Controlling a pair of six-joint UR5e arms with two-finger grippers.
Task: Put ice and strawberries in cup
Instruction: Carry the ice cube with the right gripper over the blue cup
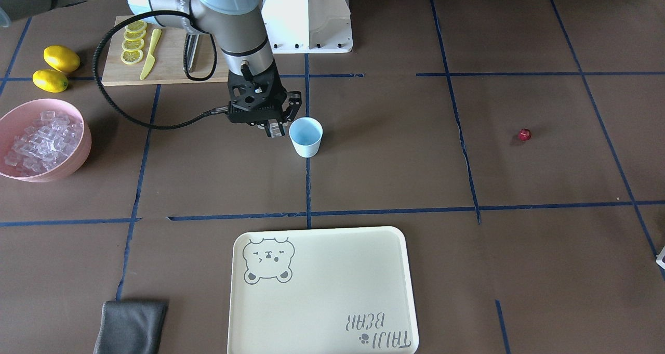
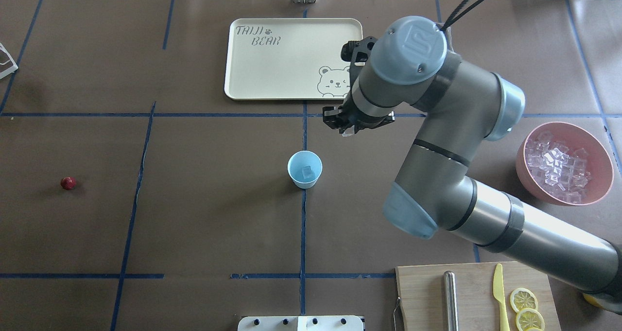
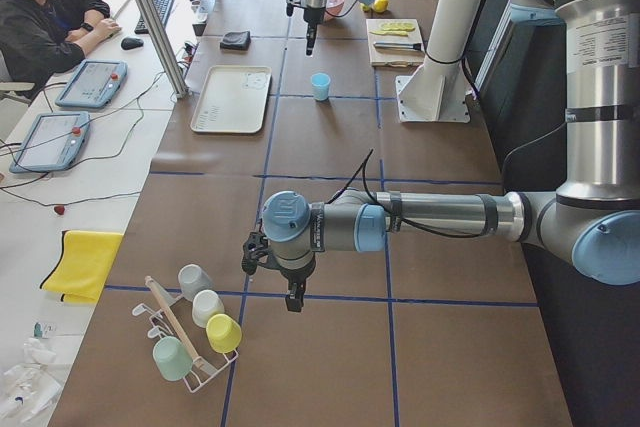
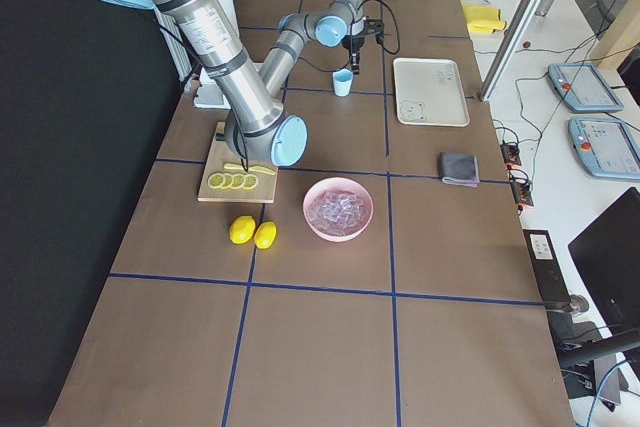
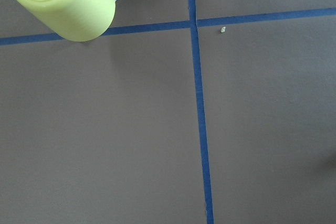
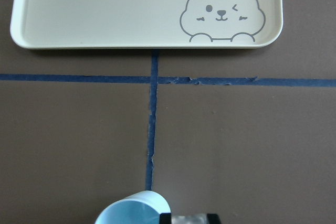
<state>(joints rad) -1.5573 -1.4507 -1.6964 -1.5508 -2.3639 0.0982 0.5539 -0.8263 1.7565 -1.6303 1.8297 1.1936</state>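
The light blue cup (image 1: 305, 137) stands upright at the table's middle, with one clear ice cube (image 2: 307, 172) lying inside it. My right gripper (image 1: 275, 130) hangs just beside the cup, above the table, shut on another ice cube (image 6: 189, 219). In the right wrist view the cup's rim (image 6: 131, 211) shows at the bottom edge, left of the fingers. A small dark red strawberry (image 2: 68, 183) lies alone on the mat, far out on my left side. My left gripper (image 3: 292, 302) shows only in the exterior left view, far from the cup, and I cannot tell its state.
A pink bowl (image 2: 521, 161) of ice cubes sits on my right. A cream bear tray (image 1: 322, 291) lies beyond the cup. A cutting board (image 1: 171, 63) carries lemon slices and a yellow knife, with two lemons (image 1: 57, 65) beside it. A grey cloth (image 1: 130, 325) lies near the far edge. A yellow cup (image 5: 60, 3) on a rack is off to the side of my left wrist.
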